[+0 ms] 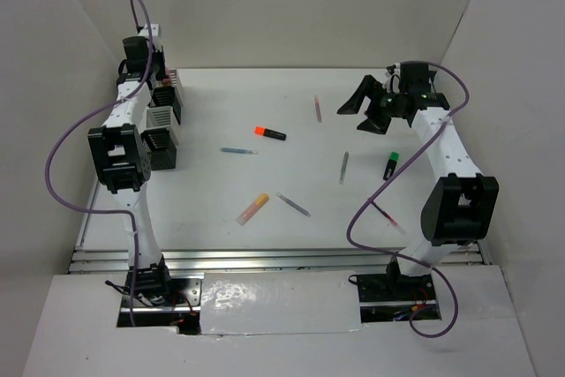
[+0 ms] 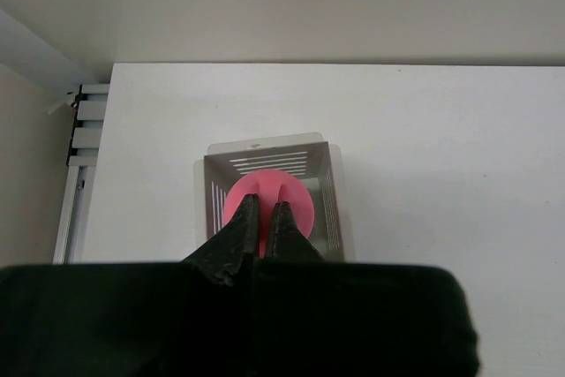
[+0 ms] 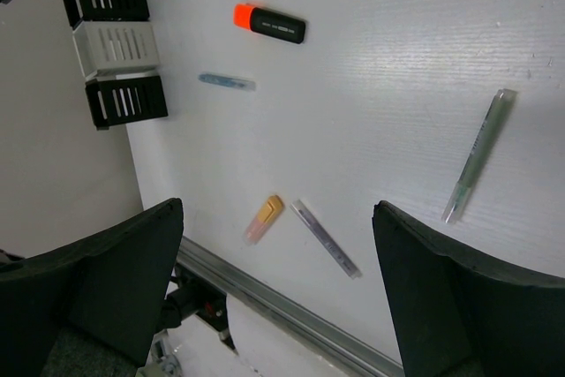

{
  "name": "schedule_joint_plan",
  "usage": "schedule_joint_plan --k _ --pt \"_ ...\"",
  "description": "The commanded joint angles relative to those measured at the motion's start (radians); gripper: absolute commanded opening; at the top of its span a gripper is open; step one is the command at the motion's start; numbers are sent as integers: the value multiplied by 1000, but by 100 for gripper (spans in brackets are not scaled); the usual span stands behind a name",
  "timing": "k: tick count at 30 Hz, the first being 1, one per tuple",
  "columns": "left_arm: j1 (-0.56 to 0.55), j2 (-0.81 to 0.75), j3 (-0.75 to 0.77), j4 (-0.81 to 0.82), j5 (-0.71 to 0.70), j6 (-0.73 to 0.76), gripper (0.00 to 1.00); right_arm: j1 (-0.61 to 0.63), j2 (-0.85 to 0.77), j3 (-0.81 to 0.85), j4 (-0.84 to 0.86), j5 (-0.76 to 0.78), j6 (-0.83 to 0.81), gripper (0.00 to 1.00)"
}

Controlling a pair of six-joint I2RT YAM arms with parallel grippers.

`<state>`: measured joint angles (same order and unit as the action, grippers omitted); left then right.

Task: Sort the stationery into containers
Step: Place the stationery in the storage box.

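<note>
Beneath the left tool (image 2: 262,209), pressed nearly together, the pink marker (image 2: 265,187) sits inside a silver cup (image 2: 265,163).

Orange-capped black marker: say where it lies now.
In the top view the orange-capped black marker lies on the table slightly left of centre, just beyond the thin blue pen, right of the mesh cups.

The left gripper (image 2: 263,218) hides part of the pink marker (image 2: 298,207) and the near side of the silver cup (image 2: 265,162).
</note>
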<state>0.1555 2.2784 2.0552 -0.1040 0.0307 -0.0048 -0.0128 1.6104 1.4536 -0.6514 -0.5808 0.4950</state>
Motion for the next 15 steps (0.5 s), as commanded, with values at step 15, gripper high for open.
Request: schedule_joint_plan --k 15 --pt "1 38 40 78 -18 -20 23 8 5 -7 4 4 -16 94"
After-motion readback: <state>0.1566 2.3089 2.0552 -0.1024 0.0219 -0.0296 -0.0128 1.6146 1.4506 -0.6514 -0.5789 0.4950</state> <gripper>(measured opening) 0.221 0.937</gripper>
